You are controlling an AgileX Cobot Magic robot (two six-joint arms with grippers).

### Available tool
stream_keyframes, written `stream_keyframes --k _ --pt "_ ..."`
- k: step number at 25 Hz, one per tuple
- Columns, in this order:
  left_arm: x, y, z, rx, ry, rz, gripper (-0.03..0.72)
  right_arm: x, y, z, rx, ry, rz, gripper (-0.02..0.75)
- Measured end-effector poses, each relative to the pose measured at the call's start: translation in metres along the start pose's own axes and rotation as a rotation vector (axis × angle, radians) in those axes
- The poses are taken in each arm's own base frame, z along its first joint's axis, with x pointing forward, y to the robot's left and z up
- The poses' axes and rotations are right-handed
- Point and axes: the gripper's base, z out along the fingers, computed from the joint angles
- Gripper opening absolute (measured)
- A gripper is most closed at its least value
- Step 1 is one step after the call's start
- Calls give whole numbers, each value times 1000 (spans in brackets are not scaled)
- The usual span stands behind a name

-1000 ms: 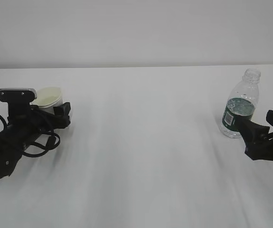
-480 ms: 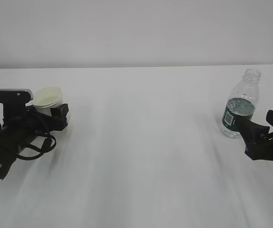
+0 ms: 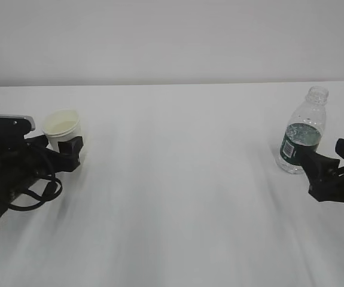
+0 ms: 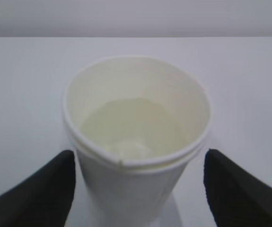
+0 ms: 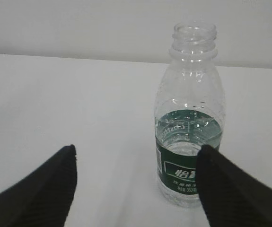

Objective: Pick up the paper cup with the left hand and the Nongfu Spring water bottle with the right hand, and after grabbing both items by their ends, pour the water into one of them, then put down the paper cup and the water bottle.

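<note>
- Left claw (image 4: 136, 189) spread apart, fingers flanking the upright paper cup (image 4: 136, 142) on the white bench (image 3: 177, 179).
- Right claw (image 5: 136, 189) spread apart beside the upright water bottle (image 5: 190, 127), far right.

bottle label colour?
Dark green band with white print on the water bottle; clearest in the right wrist view.

We see the water bottle (image 5: 190, 123) standing upright and capless on the white table (image 5: 69, 99). The water (image 5: 188, 135) fills roughly its lower half. The right hand (image 5: 136, 184) has its jaws spread wide; the right finger overlaps the bottle's base, with contact unclear.
</note>
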Motion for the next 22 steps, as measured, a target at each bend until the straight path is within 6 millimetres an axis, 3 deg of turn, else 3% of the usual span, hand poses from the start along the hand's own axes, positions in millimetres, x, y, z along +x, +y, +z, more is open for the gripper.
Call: stream_keyframes --k 8,14,22 --pt "6 2 -24 -8 54 2 599 0 1 0 -6 2 18 593" --pt "0 1 -42 1 57 6 593 4 4 -7 -40 20 0 593" --pt "-23 -8 -58 72 -4 17 588 -20 6 -20 -41 -100 -23 593"
